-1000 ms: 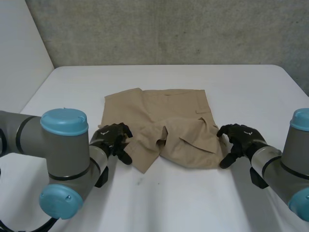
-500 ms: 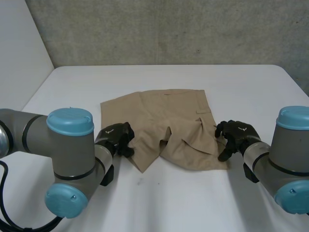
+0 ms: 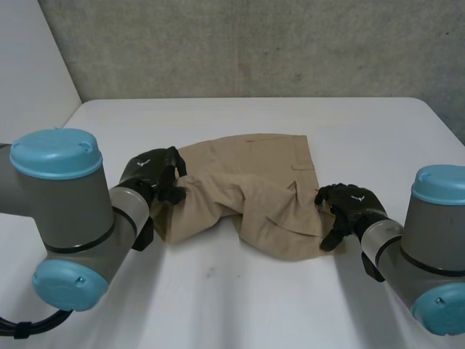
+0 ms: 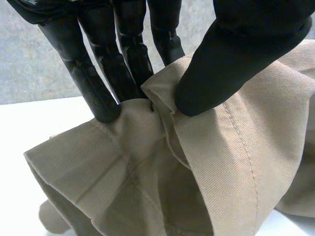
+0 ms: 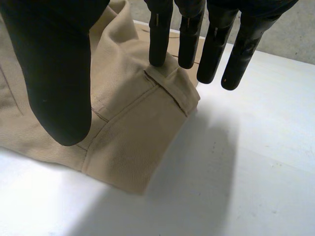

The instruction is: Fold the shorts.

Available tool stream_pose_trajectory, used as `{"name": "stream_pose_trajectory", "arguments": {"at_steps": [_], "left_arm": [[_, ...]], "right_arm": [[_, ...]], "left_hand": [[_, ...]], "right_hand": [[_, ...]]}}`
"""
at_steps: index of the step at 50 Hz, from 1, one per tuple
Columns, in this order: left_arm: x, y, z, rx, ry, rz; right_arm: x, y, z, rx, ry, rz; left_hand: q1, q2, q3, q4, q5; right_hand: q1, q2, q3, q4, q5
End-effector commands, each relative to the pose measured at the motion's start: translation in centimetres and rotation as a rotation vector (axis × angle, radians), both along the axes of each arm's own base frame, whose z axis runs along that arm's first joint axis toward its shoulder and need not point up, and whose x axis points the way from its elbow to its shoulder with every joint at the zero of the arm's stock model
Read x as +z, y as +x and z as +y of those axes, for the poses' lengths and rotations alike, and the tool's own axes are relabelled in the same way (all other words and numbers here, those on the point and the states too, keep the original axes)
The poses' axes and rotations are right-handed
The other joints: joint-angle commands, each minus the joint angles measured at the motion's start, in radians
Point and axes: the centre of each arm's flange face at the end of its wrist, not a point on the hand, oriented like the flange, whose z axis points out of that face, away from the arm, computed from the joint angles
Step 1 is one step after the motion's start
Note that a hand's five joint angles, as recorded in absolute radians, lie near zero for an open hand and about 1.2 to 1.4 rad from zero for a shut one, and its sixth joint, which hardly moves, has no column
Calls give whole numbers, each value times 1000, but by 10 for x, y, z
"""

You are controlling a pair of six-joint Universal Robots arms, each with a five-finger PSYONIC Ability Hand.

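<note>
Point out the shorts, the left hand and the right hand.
shorts (image 3: 251,182), head view, on the flat tan middle panel.
left hand (image 3: 149,173), head view, on the back of the hand.
right hand (image 3: 354,201), head view, on the back of the hand.

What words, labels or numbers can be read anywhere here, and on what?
No text can be read.
Small white mark on the back of the left hand and of the right hand: too small to read.
The shorts show no label or print.
</note>
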Motion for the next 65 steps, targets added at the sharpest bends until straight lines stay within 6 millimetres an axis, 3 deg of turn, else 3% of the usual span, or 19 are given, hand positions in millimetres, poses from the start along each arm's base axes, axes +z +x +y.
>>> {"name": "stream_pose_trajectory", "arguments": {"at_steps": [1, 8, 12, 16, 17, 19, 23, 25, 28, 33, 40, 45, 50, 55, 57, 60, 62, 63, 65], "left_arm": [[-2, 6, -5, 5, -19, -59], [-1, 11, -12, 27, -20, -56], [-2, 14, -15, 37, -18, -58], [-2, 16, -15, 42, -15, -60], [-3, 16, -14, 42, -12, -61], [-2, 17, -15, 43, -11, -63], [6, 19, -11, 38, -19, -65], [21, 22, -5, 30, -38, -63], [42, 27, 6, 15, -71, -104], [75, 43, 30, -11, -173, -243], [90, 58, 54, -47, -254, -395], [67, 62, 75, -150, -191, -472], [48, 62, 80, -185, -128, -484], [15, 57, 66, -211, -15, -525], [12, 51, 54, -212, -15, -525], [18, 42, 32, -198, -61, -513], [26, 36, 18, -187, -105, -499], [39, 29, 3, -172, -165, -481], [57, 21, -12, -150, -239, -456]], "right_arm": [[-5, 5, 5, 38, -12, 38], [-10, 13, 8, 88, -59, 87], [-14, 15, 4, 91, -74, 104], [-18, 16, 1, 93, -78, 117], [-19, 16, -1, 95, -81, 123], [-17, 15, -3, 92, -89, 130], [4, 13, -7, 88, -155, 129], [14, 12, -8, 85, -184, 124], [82, 12, 0, 114, -377, 154], [131, 2, 18, 154, -451, 292], [149, -9, 35, 188, -413, 393], [143, -15, 57, 278, -309, 509], [131, -11, 67, 360, -272, 491], [119, -7, 66, 401, -262, 466], [95, 0, 50, 413, -212, 460], [83, 7, 36, 410, -213, 447], [89, 12, 25, 395, -257, 440], [112, 16, 7, 342, -367, 417], [133, 20, -8, 293, -462, 384]], "left_hand": [[299, 211, 220, 198, 235], [299, 211, 220, 198, 235], [299, 211, 220, 198, 235], [299, 211, 220, 198, 235], [299, 211, 220, 198, 235], [299, 211, 220, 198, 235], [299, 211, 220, 198, 235], [299, 211, 220, 198, 235], [299, 211, 220, 198, 235], [299, 211, 220, 198, 235], [299, 211, 220, 198, 235], [299, 211, 220, 198, 235], [299, 211, 220, 198, 235], [299, 211, 220, 198, 235], [299, 211, 220, 198, 235], [299, 211, 220, 198, 235], [299, 211, 220, 198, 235], [299, 211, 220, 198, 235], [299, 211, 220, 198, 235]], "right_hand": [[69, 16, 24, 36, 28], [105, 51, 59, 71, 63], [269, 215, 223, 235, 227], [734, 681, 689, 701, 693], [1020, 966, 974, 986, 978], [1023, 969, 977, 989, 981], [1023, 969, 977, 989, 981], [1023, 969, 977, 989, 981], [1023, 969, 977, 989, 981], [1023, 969, 977, 989, 981], [1023, 969, 977, 989, 981], [1023, 969, 977, 989, 981], [1023, 969, 977, 989, 981], [1023, 969, 977, 989, 981], [1023, 969, 977, 989, 981], [1023, 969, 977, 989, 981], [1023, 969, 977, 989, 981], [1023, 969, 977, 989, 981], [1023, 969, 977, 989, 981]]}}
